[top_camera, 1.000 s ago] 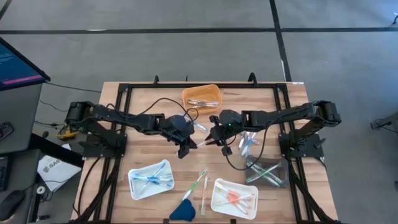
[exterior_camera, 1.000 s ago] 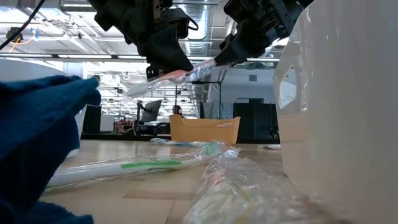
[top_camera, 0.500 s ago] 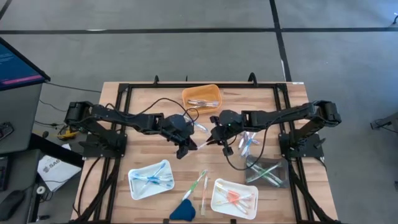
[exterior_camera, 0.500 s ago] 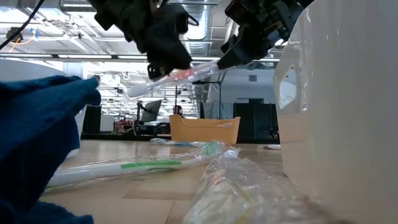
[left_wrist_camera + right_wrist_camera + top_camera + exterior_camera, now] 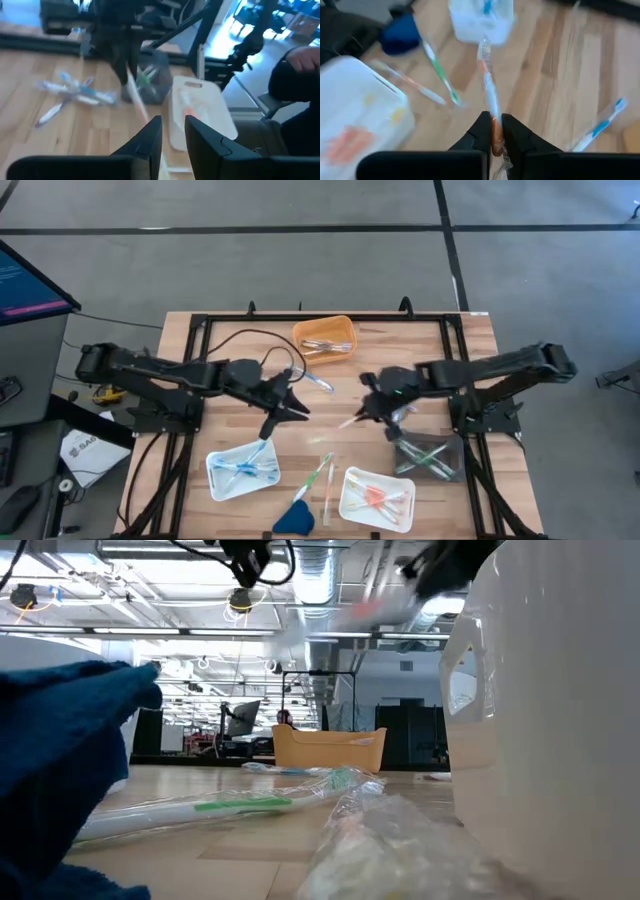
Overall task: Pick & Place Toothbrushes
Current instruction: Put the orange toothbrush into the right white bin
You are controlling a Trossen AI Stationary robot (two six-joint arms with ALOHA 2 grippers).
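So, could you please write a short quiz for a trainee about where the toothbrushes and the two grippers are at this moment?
1. True or false: the right gripper is shut on an orange toothbrush.
2. Which tray holds the blue toothbrushes? A) orange tray B) white tray on the left C) dark tray
3. Fill in: the green toothbrush lies on the ____, between the two white trays.

Key: 1 true. 2 B, the white tray on the left. 3 table.
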